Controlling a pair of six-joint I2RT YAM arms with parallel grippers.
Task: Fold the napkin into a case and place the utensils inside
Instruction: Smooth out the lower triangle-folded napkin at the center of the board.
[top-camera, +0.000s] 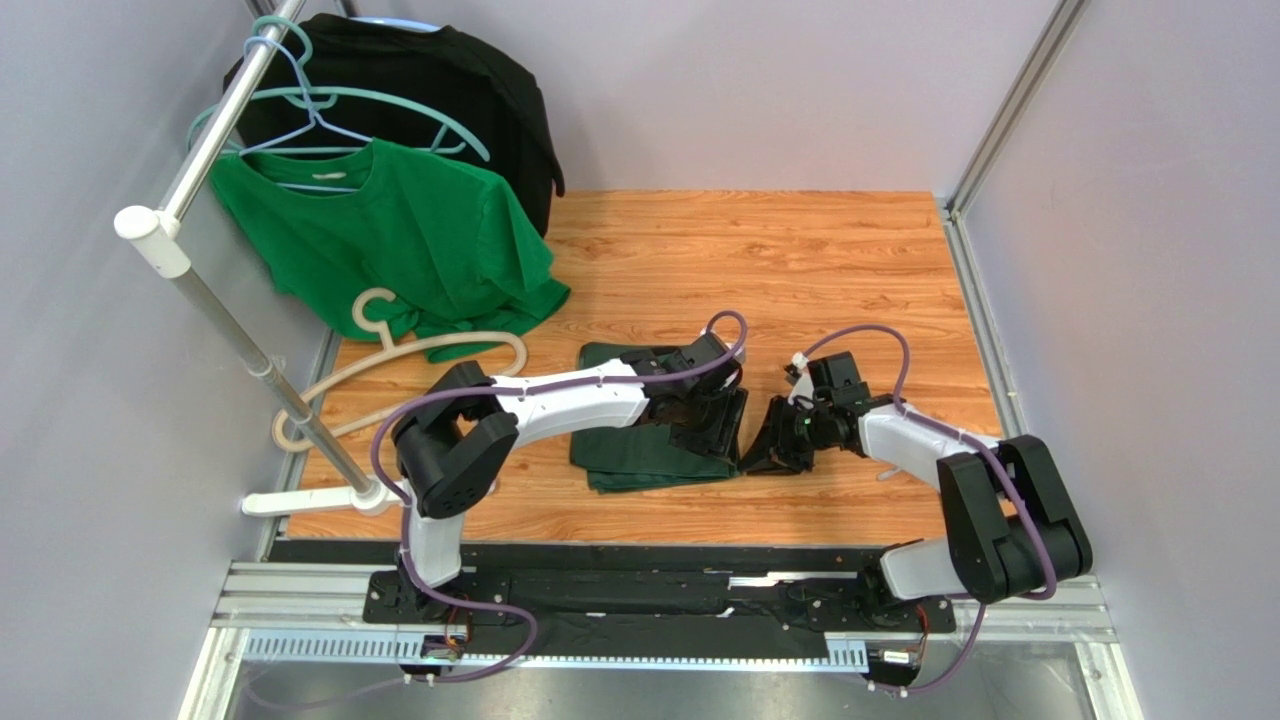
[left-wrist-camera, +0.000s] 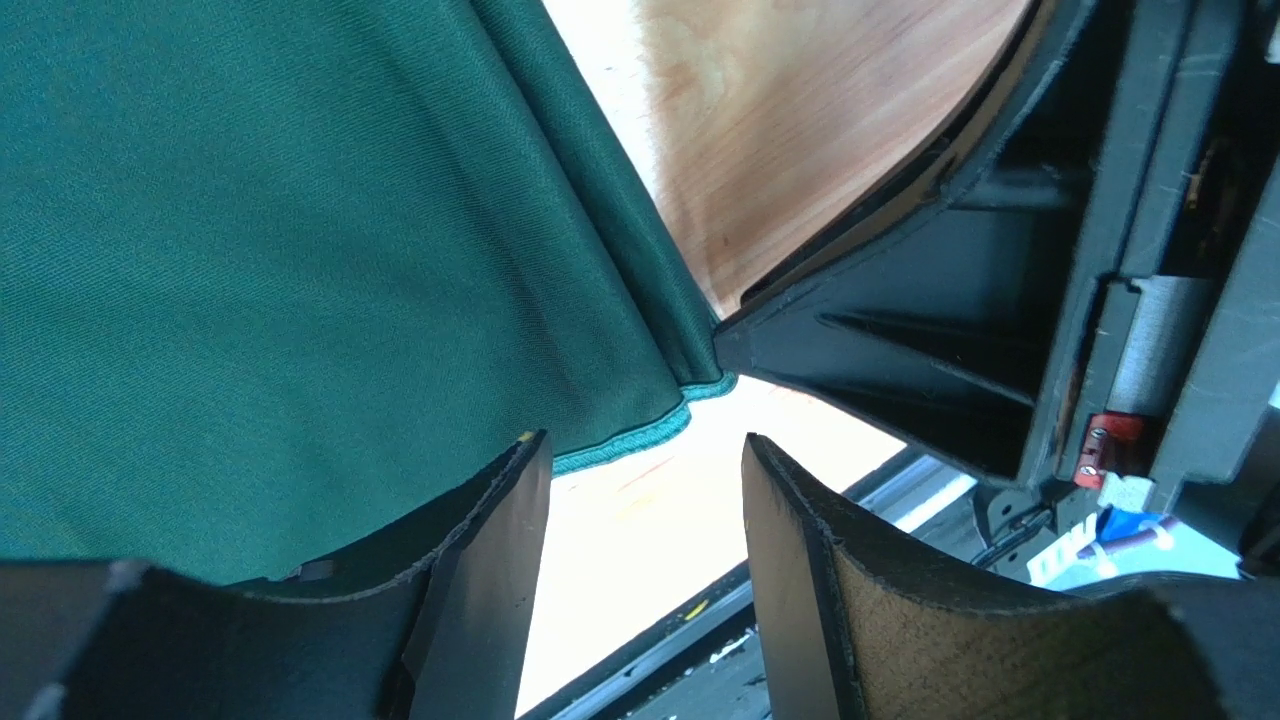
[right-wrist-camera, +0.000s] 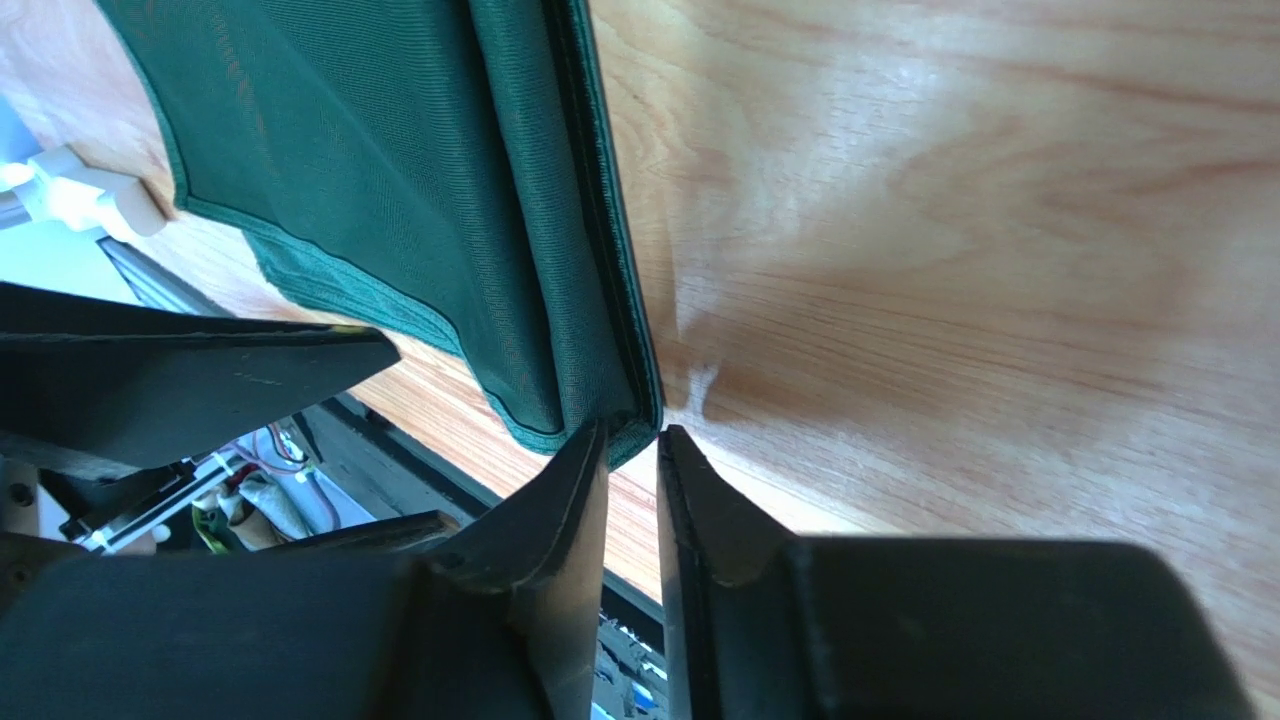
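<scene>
At left, your left gripper (left-wrist-camera: 643, 450) stands open with nothing between its fingers, hanging just over a hemmed edge of the napkin (left-wrist-camera: 271, 270), which lies folded in layers on the worktop (right-wrist-camera: 977, 270) beneath that wrist. At right, your right gripper (right-wrist-camera: 631, 435) is parted only a crack, its tips at the folded corner of the cloth; whether they touch it you cannot tell. From above, the left arm covers the napkin's middle, and both grippers read only as dark shapes.
</scene>
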